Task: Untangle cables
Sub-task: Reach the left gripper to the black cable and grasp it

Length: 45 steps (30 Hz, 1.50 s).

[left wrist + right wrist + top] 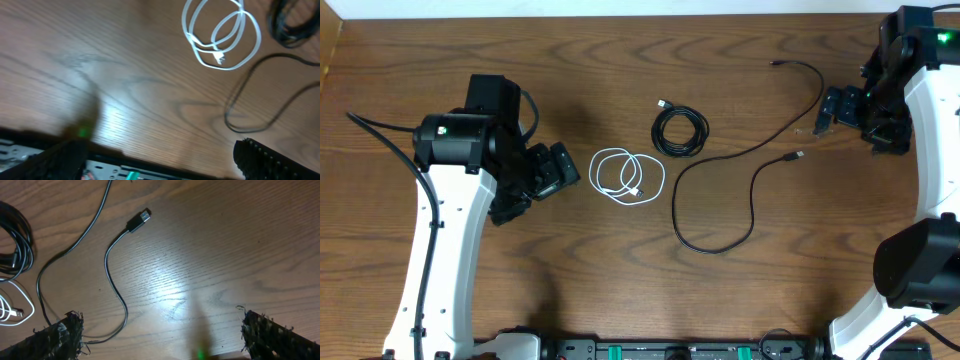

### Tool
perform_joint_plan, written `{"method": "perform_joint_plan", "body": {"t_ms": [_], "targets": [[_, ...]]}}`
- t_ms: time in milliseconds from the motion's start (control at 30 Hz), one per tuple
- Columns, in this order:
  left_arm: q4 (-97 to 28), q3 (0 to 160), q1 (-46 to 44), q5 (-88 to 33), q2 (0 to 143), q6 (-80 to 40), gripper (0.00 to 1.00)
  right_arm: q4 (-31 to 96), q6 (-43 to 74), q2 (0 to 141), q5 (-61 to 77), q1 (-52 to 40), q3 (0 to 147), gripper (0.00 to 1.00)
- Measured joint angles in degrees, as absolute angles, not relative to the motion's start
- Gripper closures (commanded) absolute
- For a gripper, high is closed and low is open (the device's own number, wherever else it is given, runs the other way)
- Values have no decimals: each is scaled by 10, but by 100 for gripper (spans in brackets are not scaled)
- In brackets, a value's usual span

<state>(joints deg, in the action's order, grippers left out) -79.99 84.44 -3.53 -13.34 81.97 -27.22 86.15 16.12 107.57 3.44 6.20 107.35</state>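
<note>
On tabletop (520,60), all 3 cables lie apart. White coil (628,176) centre, black coil (680,131) just beside it, not touching. Long black cord (753,200) loose, nearer my right arm. Left claw (157,157) and right claw (162,332) both spread, empty. Untangling looks done; maybe tidy coils.

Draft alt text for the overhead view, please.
Three cables lie on a brown wooden table: a white looped cable, a tight black coiled cable, a long loose black cable. The left gripper and right gripper flank them, open, empty.
</note>
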Motion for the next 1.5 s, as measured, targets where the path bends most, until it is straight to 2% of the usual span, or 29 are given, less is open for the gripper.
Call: {"method": "perform_joint_plan", "body": {"t_ms": [167, 400, 700, 900, 1167, 1400, 1500], "targets": [[-796, 844, -61, -162, 820, -270, 1, 861, 161, 1076, 35, 62, 1074, 1], [-789, 786, -171, -176, 820, -268, 1, 861, 161, 1076, 37, 62, 1074, 1], [-694, 719, -283, -179, 820, -270, 1, 861, 161, 1076, 37, 62, 1074, 1], [-584, 719, -316, -179, 821, -337, 1, 861, 161, 1076, 37, 62, 1073, 1], [-530, 719, -389, -122, 910, -475, 0, 861, 161, 1076, 38, 62, 1073, 1], [-507, 719, -406, -112, 979, -504, 0, 861, 161, 1076, 39, 62, 1073, 1], [-506, 719, -411, -110, 1011, -509, 28, 861, 161, 1076, 39, 62, 1073, 1]]}}
